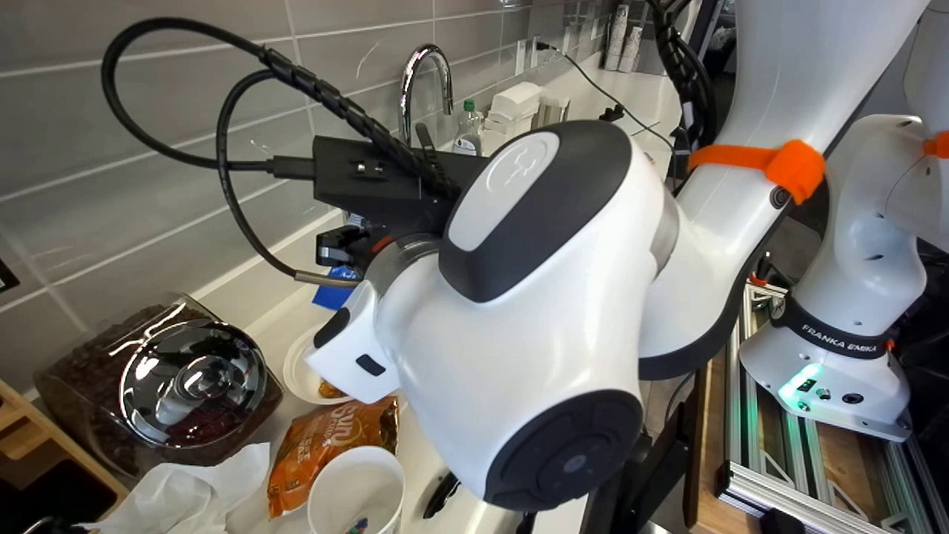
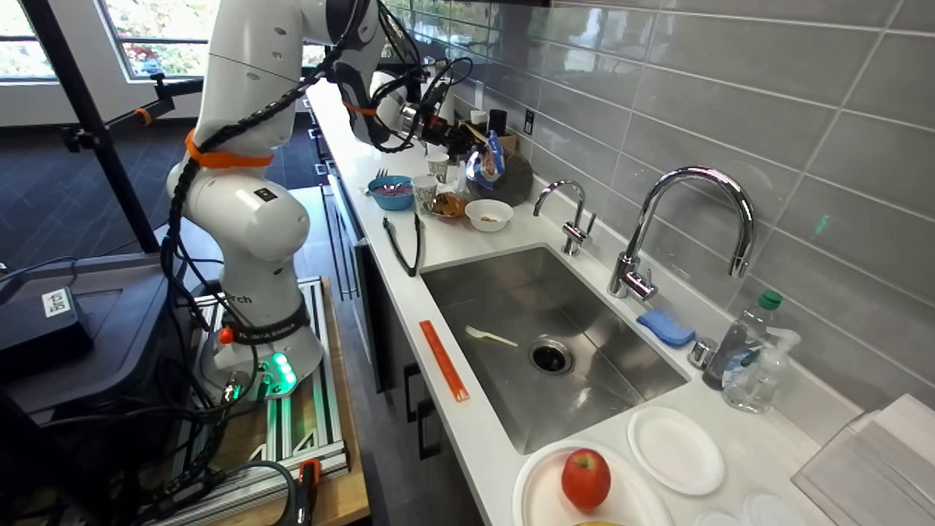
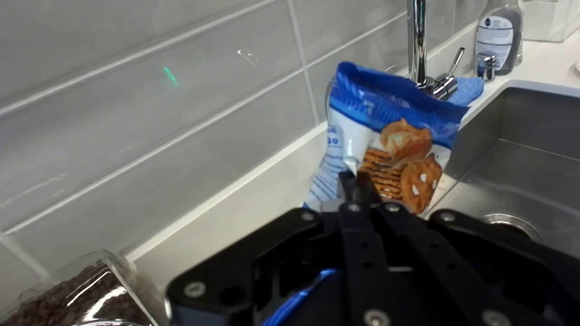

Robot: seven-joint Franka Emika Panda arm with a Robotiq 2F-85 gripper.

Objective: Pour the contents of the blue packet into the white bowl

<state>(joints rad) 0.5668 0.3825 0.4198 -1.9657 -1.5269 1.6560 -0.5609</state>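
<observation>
Wrist view: gripper (image 3: 356, 179) pinches blue packet (image 3: 385, 131) by its printed side, fingers tight together; sink (image 3: 539, 176) at right, jar (image 3: 86, 294) at lower left; in exterior view: packet tilted, seen above white bowl (image 2: 488, 226), cannot tell whether directly over it; food bits (image 2: 488, 218) in bowl; in exterior view: robot arm (image 1: 519, 319) hides much of packet; orange bag (image 1: 319, 445) lies between bowl and cup (image 1: 356, 475).
</observation>
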